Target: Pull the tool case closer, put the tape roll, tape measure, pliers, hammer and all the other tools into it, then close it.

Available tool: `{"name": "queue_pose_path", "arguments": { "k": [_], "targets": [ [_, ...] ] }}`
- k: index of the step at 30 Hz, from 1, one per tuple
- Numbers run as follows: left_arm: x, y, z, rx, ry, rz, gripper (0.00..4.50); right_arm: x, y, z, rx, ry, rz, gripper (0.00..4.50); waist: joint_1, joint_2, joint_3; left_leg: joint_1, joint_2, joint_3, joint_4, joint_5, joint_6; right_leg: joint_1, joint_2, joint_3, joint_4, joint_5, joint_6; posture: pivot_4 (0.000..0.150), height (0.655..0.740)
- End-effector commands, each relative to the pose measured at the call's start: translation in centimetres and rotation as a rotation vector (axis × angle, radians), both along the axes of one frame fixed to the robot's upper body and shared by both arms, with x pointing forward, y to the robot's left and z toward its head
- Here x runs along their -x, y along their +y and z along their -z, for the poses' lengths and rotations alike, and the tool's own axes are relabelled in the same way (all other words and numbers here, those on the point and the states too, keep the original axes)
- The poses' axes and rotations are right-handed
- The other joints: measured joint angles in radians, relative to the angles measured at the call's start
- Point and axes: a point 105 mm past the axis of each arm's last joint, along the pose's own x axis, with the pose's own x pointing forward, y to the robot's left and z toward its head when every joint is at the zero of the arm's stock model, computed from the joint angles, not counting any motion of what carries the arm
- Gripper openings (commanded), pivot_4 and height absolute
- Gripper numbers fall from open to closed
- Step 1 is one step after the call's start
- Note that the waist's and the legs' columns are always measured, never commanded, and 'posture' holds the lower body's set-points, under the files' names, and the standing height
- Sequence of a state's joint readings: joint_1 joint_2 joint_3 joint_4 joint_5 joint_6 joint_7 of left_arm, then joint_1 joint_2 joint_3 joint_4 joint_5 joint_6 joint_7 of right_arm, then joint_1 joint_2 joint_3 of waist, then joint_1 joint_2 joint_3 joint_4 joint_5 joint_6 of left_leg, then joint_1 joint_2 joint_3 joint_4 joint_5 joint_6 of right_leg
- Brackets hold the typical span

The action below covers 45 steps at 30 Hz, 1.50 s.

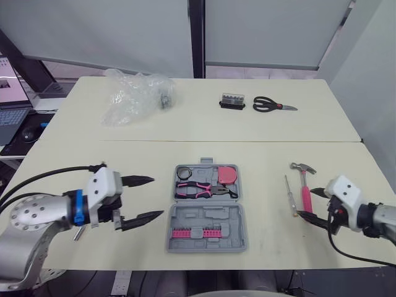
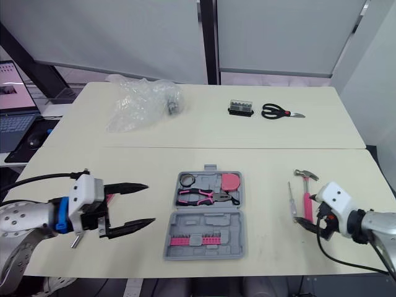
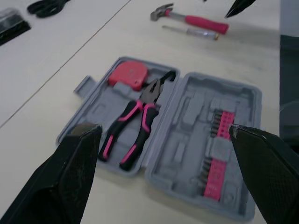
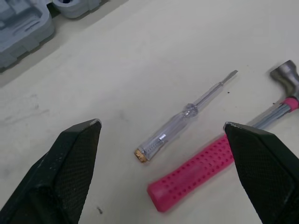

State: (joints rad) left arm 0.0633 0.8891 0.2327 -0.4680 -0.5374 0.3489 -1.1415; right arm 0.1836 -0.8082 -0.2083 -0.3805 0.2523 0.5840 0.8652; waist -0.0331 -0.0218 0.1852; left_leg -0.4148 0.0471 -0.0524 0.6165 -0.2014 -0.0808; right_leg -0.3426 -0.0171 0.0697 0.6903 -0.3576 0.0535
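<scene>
Lower right, the right pincer (image 1: 311, 204), spread like the left pincer (image 1: 156, 197), straddles screwdriver (image 4: 187, 123) and hammer (image 4: 201, 168), so closing could snag both or flick one away.

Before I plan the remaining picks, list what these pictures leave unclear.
1. Plastic bag, head views: crumpled film hides the dark item inside.
2. Small black box beside the scissors: contents too small to tell.
3. Hammer, right wrist view: head cut off by the picture's edge.
</scene>
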Motion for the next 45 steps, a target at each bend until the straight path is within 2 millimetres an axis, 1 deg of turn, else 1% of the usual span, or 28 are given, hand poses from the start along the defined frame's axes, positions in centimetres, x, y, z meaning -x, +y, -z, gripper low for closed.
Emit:
{"name": "queue_pose_path", "arguments": {
  "k": [1, 3, 7, 9, 11, 17, 23, 25, 26, 30, 34, 36, 42, 45],
  "targets": [
    [0.4, -2.1, -1.0, 0.002, -0.027, 0.113, 4.5, -0.6, 1.4, 0.1, -0.019, -0.038, 0.062, 4.47, 0.0, 0.0, 0.0, 0.0, 0.0, 0.0, 0.0, 0.0, 0.0, 0.0, 0.0, 0.0, 0.0, 0.0, 0.0, 0.15, 0.74],
    [0.5, -2.7, -0.8, -0.011, -0.023, 0.155, 4.5, -1.1, 2.1, 0.9, -0.052, -0.036, 0.108, 4.47, -0.002, 0.0, 0.0, 0.0, 0.0, 0.0, 0.0, 0.0, 0.0, 0.0, 0.0, 0.001, 0.0, 0.0, 0.0, 0.15, 0.74],
    [0.5, -3.0, -0.5, -0.025, -0.019, 0.192, 4.5, -2.8, 2.3, 1.8, -0.053, -0.074, 0.21, 4.47, -0.001, 0.0, 0.0, 0.0, 0.0, 0.001, 0.0, 0.0, 0.0, 0.0, 0.0, 0.001, 0.0, 0.0, 0.0, 0.15, 0.74],
    [0.5, -3.1, -0.5, -0.031, -0.023, 0.201, 4.5, -3.2, 2.5, 2.0, -0.057, -0.085, 0.232, 4.47, 0.0, 0.0, 0.0, 0.0, 0.0, 0.0, 0.0, 0.0, 0.0, -0.001, 0.0, 0.0, 0.0, 0.0, 0.0, 0.15, 0.74],
    [0.4, -3.1, -0.4, -0.035, -0.027, 0.208, 4.5, -3.4, 2.6, 2.4, -0.052, -0.087, 0.245, 4.47, 0.001, 0.0, 0.0, 0.0, 0.0, 0.0, 0.0, 0.0, 0.0, -0.001, 0.0, 0.0, 0.0, 0.0, 0.0, 0.15, 0.74],
    [0.5, -3.4, -0.3, -0.031, -0.045, 0.225, 4.5, -4.1, 1.9, 3.7, -0.048, -0.069, 0.347, 4.47, 0.001, 0.0, 0.0, 0.0, 0.0, 0.0, 0.0, 0.0, 0.0, -0.001, 0.0, 0.0, 0.001, 0.0, 0.0, 0.15, 0.74],
    [0.5, -3.6, -0.3, -0.03, -0.056, 0.23, 4.5, -3.8, 1.4, 4.7, -0.052, -0.028, 0.421, 4.47, 0.001, 0.0, 0.0, 0.0, 0.0, 0.0, 0.0, 0.0, 0.0, -0.001, 0.0, 0.0, 0.001, 0.0, 0.0, 0.15, 0.74],
    [0.4, -3.7, -0.3, -0.03, -0.06, 0.231, 4.5, -3.7, 1.3, 5.0, -0.057, -0.017, 0.445, 4.09, 0.001, 0.0, 0.0, 0.0, 0.0, 0.0, 0.0, 0.0, 0.0, -0.001, 0.0, 0.0, 0.001, 0.0, 0.0, 0.15, 0.74],
    [0.4, -3.8, -0.3, -0.03, -0.062, 0.232, 4.5, -3.6, 1.3, 5.2, -0.062, -0.01, 0.459, 3.97, 0.0, 0.0, 0.0, 0.0, 0.0, 0.0, 0.0, 0.0, 0.0, -0.001, 0.0, 0.0, 0.001, 0.0, 0.0, 0.15, 0.74],
    [0.4, -3.9, -0.4, -0.03, -0.066, 0.232, 4.5, -3.2, 1.1, 5.6, -0.078, 0.021, 0.505, 2.62, 0.001, 0.0, 0.0, 0.0, 0.0, 0.0, 0.0, 0.0, 0.0, 0.0, 0.0, 0.0, 0.002, 0.0, 0.0, 0.15, 0.74],
    [0.4, -4.0, -0.4, -0.024, -0.063, 0.225, 4.5, -3.1, 1.5, 5.6, -0.084, 0.03, 0.504, 1.76, 0.001, 0.0, -0.001, 0.0, 0.0, 0.0, 0.0, 0.0, 0.0, 0.0, 0.0, 0.0, 0.002, 0.0, 0.0, 0.15, 0.74],
    [0.5, -4.1, -0.4, -0.022, -0.062, 0.224, 4.5, -3.2, 2.0, 5.3, -0.099, 0.027, 0.493, 1.39, 0.001, 0.0, -0.001, 0.0, 0.0, 0.0, 0.0, 0.0, 0.0, 0.0, 0.0, 0.0, 0.002, 0.0, 0.0, 0.15, 0.74],
    [0.4, -3.9, -0.2, -0.024, -0.07, 0.195, 4.5, -3.8, 6.0, 3.8, -0.263, 0.035, 0.487, 0.33, -0.008, 0.0, -0.001, 0.0, 0.001, -0.001, 0.0, 0.0, 0.0, -0.001, 0.001, 0.0, 0.003, 0.0, 0.0, 0.15, 0.74],
    [0.3, -3.9, -0.3, -0.024, -0.077, 0.185, 4.5, -4.0, 7.4, 3.3, -0.312, 0.039, 0.504, 0.29, -0.009, 0.0, -0.001, 0.0, 0.001, -0.001, 0.0, 0.0, 0.0, -0.003, 0.002, 0.001, 0.005, 0.0, 0.0, 0.15, 0.74]
  ]
}}
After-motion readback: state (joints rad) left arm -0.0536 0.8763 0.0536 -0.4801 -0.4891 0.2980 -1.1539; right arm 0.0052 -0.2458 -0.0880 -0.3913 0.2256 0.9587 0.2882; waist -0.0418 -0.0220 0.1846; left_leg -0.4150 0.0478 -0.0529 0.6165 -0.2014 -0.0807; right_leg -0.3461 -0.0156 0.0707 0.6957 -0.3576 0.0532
